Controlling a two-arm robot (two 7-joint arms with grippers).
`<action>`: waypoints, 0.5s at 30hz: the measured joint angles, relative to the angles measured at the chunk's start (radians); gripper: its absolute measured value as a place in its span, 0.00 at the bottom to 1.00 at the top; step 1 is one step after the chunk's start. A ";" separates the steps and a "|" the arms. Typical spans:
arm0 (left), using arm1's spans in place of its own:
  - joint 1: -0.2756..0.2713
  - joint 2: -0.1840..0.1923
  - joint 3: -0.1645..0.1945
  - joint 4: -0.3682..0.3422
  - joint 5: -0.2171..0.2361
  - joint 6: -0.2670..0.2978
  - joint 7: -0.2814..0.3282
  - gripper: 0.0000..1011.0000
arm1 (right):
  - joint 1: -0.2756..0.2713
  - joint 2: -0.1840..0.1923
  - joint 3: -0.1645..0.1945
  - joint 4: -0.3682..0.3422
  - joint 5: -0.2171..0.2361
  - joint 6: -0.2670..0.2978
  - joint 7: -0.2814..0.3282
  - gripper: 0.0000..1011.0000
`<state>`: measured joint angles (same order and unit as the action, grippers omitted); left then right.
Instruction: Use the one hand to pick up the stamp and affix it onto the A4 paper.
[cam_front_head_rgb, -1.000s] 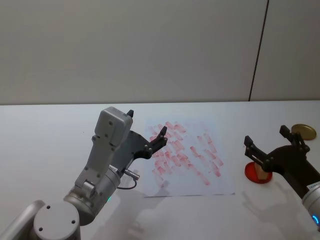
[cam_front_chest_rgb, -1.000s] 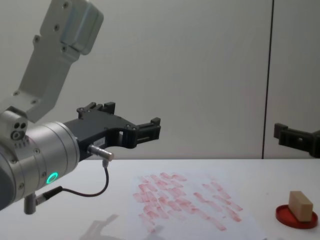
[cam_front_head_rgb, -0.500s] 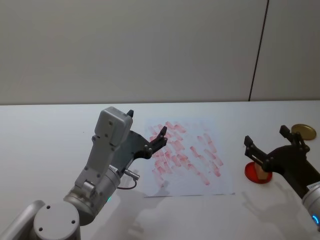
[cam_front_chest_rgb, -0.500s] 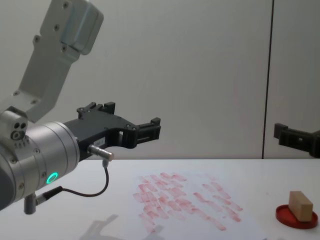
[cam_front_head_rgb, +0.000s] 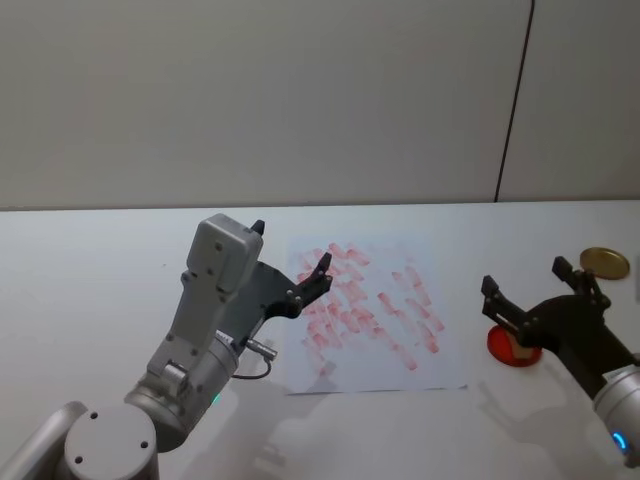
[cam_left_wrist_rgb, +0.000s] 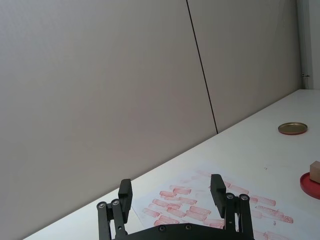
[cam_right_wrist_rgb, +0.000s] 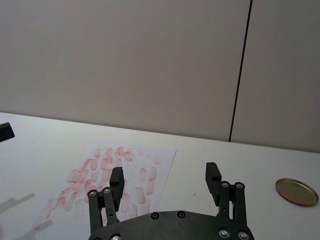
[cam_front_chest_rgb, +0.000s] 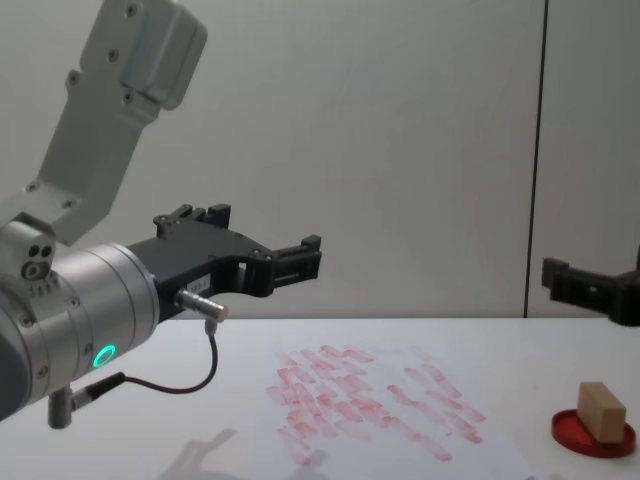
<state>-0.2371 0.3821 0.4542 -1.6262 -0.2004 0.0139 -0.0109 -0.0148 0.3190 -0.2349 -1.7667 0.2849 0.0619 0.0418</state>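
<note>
Right gripper (cam_front_head_rgb: 525, 280), lower right in head view, fingers spread wide and empty, hangs above the stamp (cam_front_chest_rgb: 600, 410) in its red dish (cam_front_chest_rgb: 563, 429). Left gripper (cam_front_head_rgb: 291, 244), also spread and empty, is much farther off.

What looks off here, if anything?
Nothing stands out. The tan wooden block stamp stands in the round red dish; white red-marked paper sheet lies flat; open right gripper hovers by the dish; left gripper idles raised beside the paper.

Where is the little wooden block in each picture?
Head view: stamp lower right, on the red dish.
Left wrist view: stamp at the right edge.
Right wrist view: not in it.
Chest view: stamp lower right, on the dish.
Shared landmark: the A4 paper.
</note>
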 joint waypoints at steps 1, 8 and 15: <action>0.000 0.000 0.000 0.000 0.000 0.000 0.000 0.98 | 0.000 -0.003 -0.001 0.000 0.000 0.007 -0.006 0.99; 0.000 0.000 0.000 0.000 0.000 0.000 0.000 0.98 | 0.002 -0.039 -0.015 0.003 0.002 0.078 -0.076 0.99; 0.000 0.000 0.000 0.000 0.000 0.000 0.000 0.98 | 0.009 -0.074 -0.025 0.016 0.009 0.141 -0.148 0.99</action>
<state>-0.2371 0.3821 0.4542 -1.6262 -0.2004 0.0139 -0.0109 -0.0054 0.2450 -0.2594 -1.7507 0.2939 0.2025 -0.1059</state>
